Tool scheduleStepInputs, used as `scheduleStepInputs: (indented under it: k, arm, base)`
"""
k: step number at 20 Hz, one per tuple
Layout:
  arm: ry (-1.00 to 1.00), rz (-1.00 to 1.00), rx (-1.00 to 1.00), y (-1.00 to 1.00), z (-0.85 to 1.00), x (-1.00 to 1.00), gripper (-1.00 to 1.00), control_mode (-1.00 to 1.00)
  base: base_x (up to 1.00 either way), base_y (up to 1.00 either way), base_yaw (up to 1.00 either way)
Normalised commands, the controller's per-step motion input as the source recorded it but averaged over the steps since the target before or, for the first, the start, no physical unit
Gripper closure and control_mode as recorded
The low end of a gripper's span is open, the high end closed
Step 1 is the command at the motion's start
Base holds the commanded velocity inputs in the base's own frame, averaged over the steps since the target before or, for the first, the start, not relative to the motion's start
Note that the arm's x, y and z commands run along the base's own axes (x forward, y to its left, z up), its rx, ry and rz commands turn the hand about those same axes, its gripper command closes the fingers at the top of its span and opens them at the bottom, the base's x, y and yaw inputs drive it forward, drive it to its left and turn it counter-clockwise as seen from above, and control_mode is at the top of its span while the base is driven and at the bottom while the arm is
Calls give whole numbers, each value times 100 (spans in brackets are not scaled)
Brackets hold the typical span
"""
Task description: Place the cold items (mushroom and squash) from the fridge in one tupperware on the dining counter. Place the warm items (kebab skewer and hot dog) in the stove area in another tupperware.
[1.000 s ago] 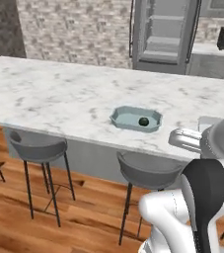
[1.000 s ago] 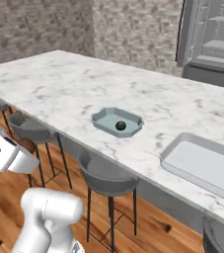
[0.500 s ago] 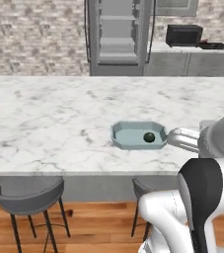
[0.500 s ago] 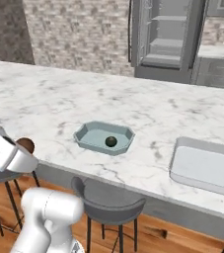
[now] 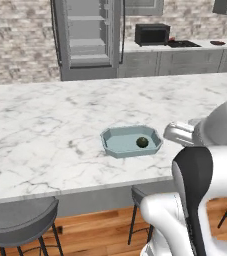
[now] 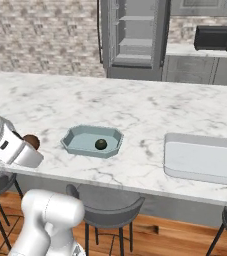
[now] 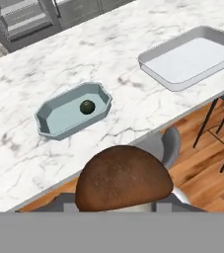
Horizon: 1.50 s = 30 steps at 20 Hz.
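- Base has swung round since earlier; the fridge now faces squarely.
- Pincer (image 6: 27, 145) clamps mushroom (image 7: 124, 179) short of worktop (image 5: 45, 130).
- Risk: early release misses tupperware (image 5: 116, 145) holding squash (image 5: 142, 142).

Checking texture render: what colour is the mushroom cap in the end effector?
Brown; the mushroom cap shows best in the hand view.

no readable text, labels or signs anywhere
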Motion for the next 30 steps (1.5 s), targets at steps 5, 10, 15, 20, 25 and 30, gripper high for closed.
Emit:
scheduleStepInputs:
  k: [5, 10, 15, 20, 25, 30]
  arm:
    - [30, 2, 17, 1, -17, 100, 100, -100]
    - [37, 4, 2, 21, -45, 100, 100, -100]
    - [35, 8, 0, 15, -56, 100, 100, -100]
    - [14, 7, 0, 1, -52, 91, 100, -100]
    - [1, 4, 0, 3, -55, 63, 100, -100]
    - [0, 3, 0, 4, -56, 46, 100, -100]
  base:
    - [0, 0, 0]
    - [0, 0, 0]
    - [0, 0, 0]
    - [0, 0, 0]
    - [0, 0, 0]
    - [0, 0, 0]
